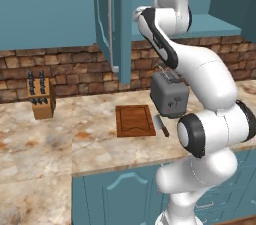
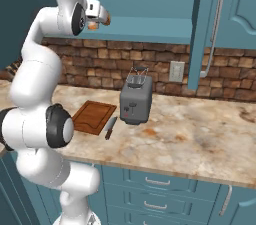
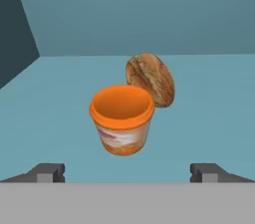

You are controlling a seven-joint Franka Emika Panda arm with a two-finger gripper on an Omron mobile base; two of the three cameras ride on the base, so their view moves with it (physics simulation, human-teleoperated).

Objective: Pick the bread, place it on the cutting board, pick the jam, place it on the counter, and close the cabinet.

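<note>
While fingers (image 3: 127, 173) stand apart | orange jam (image 3: 122, 120) touching mottled bread (image 3: 152, 78)

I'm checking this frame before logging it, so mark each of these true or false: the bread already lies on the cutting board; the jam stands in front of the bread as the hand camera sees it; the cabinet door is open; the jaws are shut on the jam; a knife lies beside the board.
1. The bread lies on the cutting board. False: it sits on the cabinet shelf.
2. The jam stands in front of the bread in the hand view. True.
3. The cabinet door is open. True.
4. The jaws are shut on the jam. False: the gripper is open, short of the jar.
5. A knife lies beside the board. True.
</note>
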